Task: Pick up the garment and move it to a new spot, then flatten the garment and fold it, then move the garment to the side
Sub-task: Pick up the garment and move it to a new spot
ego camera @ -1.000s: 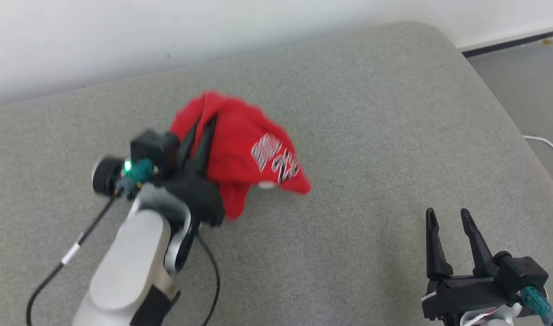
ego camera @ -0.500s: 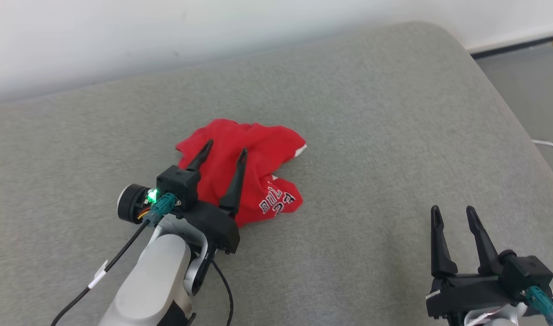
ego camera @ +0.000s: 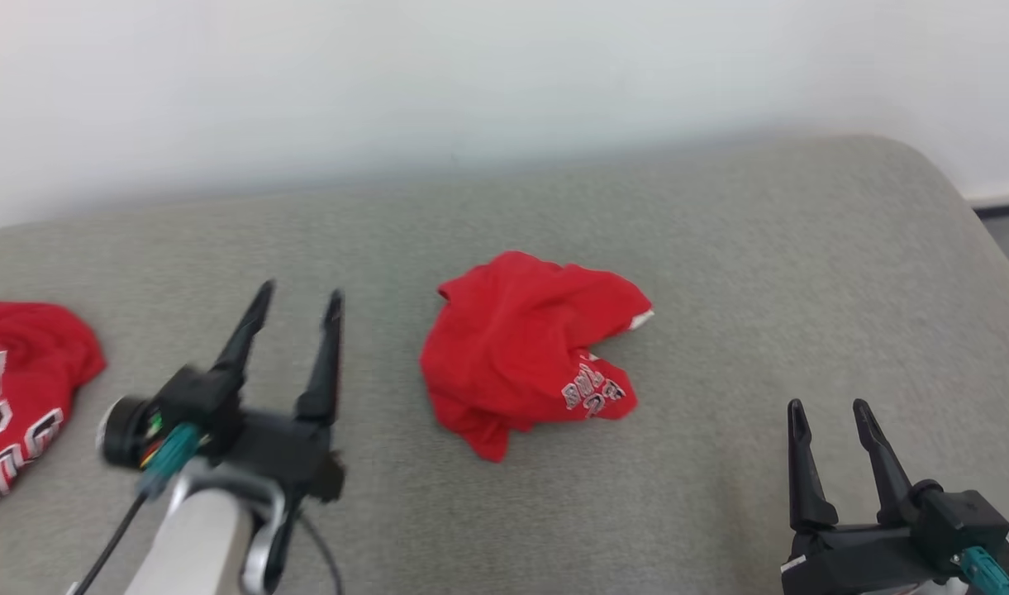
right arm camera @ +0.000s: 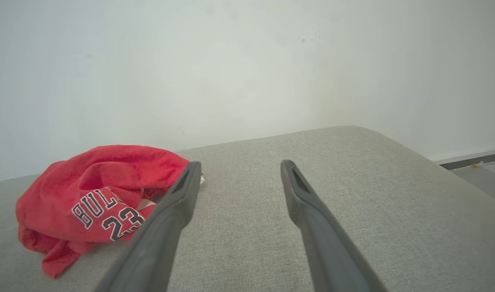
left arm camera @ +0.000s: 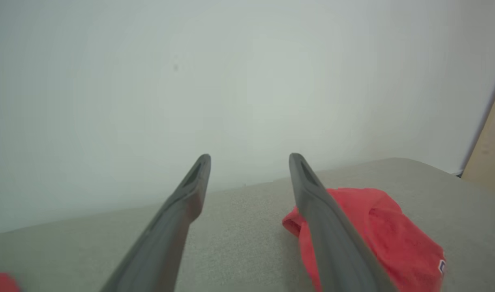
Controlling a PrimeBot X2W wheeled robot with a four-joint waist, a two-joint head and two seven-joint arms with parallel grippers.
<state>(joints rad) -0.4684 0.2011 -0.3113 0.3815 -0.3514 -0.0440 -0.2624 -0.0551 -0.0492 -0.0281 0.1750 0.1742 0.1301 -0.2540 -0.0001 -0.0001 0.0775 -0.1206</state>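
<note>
A crumpled red garment [ego camera: 529, 355] with white lettering lies in a heap at the middle of the grey cushion [ego camera: 719, 273]. The left wrist view has the garment [left arm camera: 385, 235] to the right of the fingers, and in the right wrist view the garment [right arm camera: 97, 198] lies to the left. My left gripper [ego camera: 297, 299] stands open to the left of the heap, apart from it, with nothing between its fingers. At the lower right my right gripper [ego camera: 828, 407] is open and empty too.
Another red garment [ego camera: 16, 388] with white lettering lies at the left edge of the head view. A white wall [ego camera: 471, 83] runs behind the cushion. The cushion's rounded corner and a strip of floor [right arm camera: 482, 170] lie to the right.
My left gripper opened and let go of the garment, which dropped into a heap on the cushion. The gripper then drew back to the left. The head camera has shifted too.
</note>
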